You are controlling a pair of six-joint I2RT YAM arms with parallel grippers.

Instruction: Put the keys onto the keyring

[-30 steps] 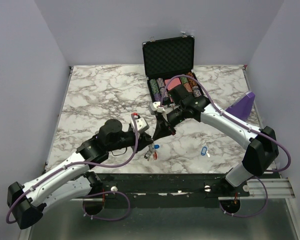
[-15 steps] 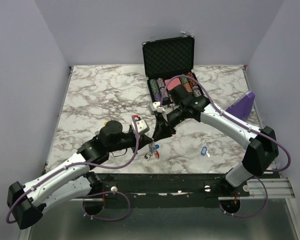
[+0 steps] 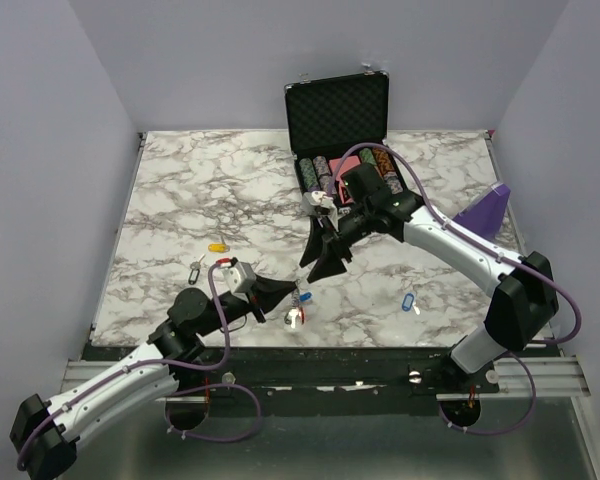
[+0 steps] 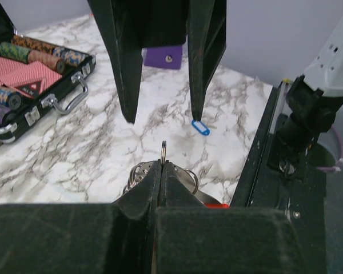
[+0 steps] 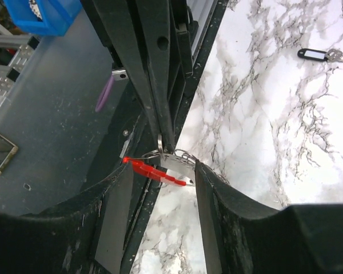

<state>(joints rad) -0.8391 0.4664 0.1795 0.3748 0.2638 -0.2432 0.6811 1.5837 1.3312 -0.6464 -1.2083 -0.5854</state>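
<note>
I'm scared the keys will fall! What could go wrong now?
1. The left claw pinches the keyring by just one thin loop, so it might slip or swing.
2. It hangs near the front edge of the table; if dropped, it could fall off.
3. The right claw is open close by and could bump it.

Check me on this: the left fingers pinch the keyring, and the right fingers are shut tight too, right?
Not quite. The left fingers do pinch the keyring, but the right fingers are open, set wide apart just beyond it. The left wrist view shows this.
</note>
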